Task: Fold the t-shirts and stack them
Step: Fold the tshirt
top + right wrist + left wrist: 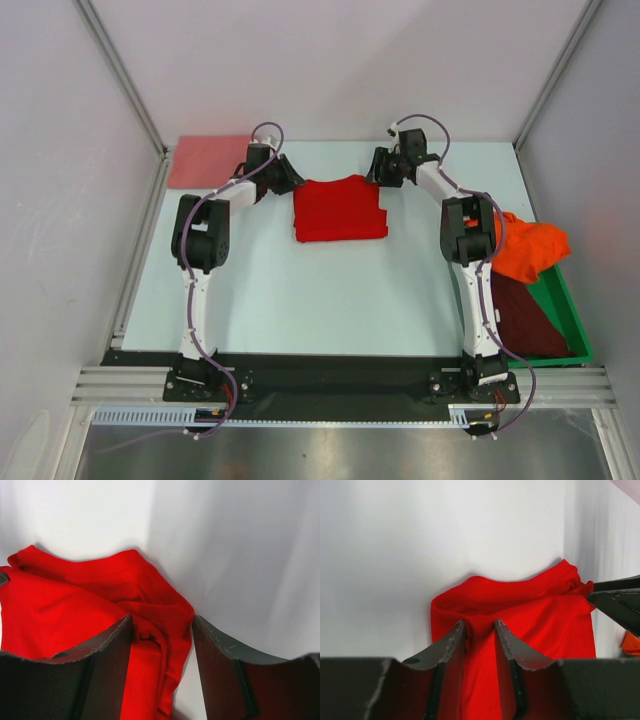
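The salmon-pink t-shirt [207,160] lies flat in the far left corner of the table [300,300], well apart from the other shirts. Just right of it the left arm reaches to the far left corner of the red t-shirt [340,210]. The left gripper [480,625] is narrowed around a raised ridge of this red cloth. The cloth fills the gap, presses against the inner faces of both fingers [451,642], and puckers at their tips, so it appears pinched.

The red t-shirt sits at the far middle of the table, folded into a rough rectangle with its sleeves tucked in. Its far edge is bunched where the two grippers meet it.

At the shirt's far right corner, the right gripper [162,620] stands clearly open. The rumpled edge of the cloth lies between its jaws against the left one, while bare table shows between the cloth and the other jaw. It has hold of nothing.

Further right, past the right arm, the orange t-shirt [527,250] is heaped over the far end of the green bin [578,335], spilling partly onto the table. The dark maroon t-shirt [525,315] lies nearer, inside the bin, just beside the orange one, at the table's right edge.
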`<state>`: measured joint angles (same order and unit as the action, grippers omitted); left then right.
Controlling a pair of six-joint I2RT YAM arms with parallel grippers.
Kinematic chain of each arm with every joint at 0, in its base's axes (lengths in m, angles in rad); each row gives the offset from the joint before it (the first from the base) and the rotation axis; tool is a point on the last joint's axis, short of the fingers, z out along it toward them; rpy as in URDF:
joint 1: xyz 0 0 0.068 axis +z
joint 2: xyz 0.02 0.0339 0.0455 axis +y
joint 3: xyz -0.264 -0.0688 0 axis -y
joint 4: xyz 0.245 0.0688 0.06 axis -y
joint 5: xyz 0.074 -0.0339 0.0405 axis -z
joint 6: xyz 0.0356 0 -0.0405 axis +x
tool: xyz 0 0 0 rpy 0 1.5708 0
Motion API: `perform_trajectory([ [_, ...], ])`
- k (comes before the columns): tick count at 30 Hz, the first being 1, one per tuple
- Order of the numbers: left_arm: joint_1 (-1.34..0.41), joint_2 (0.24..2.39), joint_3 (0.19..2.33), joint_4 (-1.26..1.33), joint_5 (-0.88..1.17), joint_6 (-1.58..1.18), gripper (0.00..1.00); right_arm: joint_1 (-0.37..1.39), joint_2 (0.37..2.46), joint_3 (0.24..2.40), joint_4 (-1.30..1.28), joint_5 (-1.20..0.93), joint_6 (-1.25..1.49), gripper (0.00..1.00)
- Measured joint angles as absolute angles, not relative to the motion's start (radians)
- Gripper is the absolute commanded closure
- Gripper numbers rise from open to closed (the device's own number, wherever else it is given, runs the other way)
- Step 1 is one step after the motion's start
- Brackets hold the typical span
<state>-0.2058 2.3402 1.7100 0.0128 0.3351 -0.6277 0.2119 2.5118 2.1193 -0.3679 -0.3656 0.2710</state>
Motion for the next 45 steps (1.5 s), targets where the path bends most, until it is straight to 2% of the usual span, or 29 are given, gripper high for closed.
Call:
perform_trajectory([
  [11,-0.206,2.340,1.710,0.013,0.336,-0.628,0.66,0.244,2.511,2.163,-0.418,-0.297,0.204,0.35],
  [22,-0.206,2.340,1.710,0.017,0.344,-0.628,0.68,0.268,2.499,2.181,-0.459,-0.194,0.154,0.34],
  [45,-0.207,2.340,1.710,0.020,0.348,-0.629,0.77,0.299,2.474,2.189,-0.467,-0.192,0.139,0.41],
])
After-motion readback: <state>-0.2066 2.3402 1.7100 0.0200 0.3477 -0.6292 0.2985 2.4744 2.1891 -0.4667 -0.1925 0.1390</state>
